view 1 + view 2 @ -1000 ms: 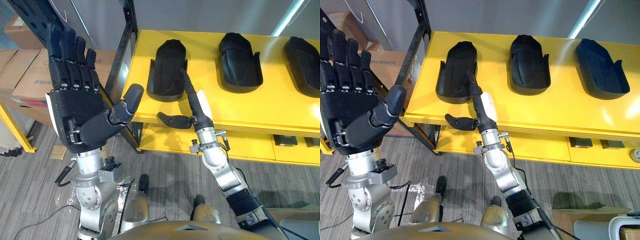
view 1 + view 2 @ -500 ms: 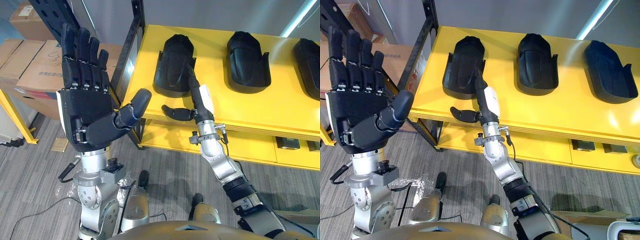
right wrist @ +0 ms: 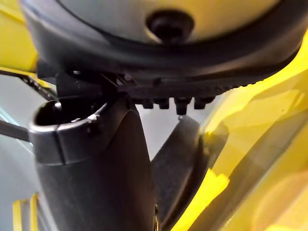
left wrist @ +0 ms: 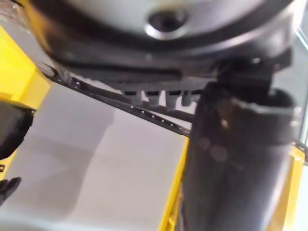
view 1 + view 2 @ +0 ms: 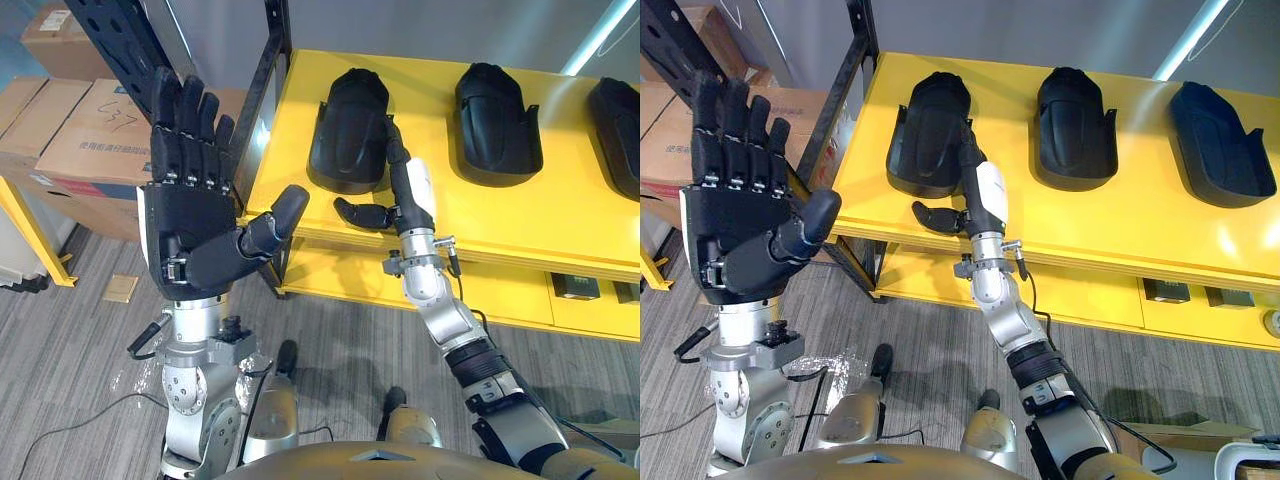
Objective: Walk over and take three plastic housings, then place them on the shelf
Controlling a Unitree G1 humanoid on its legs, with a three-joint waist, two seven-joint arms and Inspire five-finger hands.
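along the upper frame, three plastic housings (image 5: pixel 497 108) spaced apart on yellow shelf (image 5: pixel 480 215), right hand (image 5: pixel 405 195) at centre, fingers straight at leftmost housing (image 5: pixel 347 130) right edge, thumb out, left hand (image 5: pixel 190 225) spread wide at left, off the shelf

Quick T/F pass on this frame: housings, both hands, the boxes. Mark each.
1. Three plastic housings lie on the yellow shelf. True.
2. The left hand grips a housing. False: it is raised beside the shelf, open and empty.
3. The right hand reaches to the leftmost housing with straight fingers. True.
4. The cardboard boxes sit on the shelf top. False: they stand off to its left, lower down.
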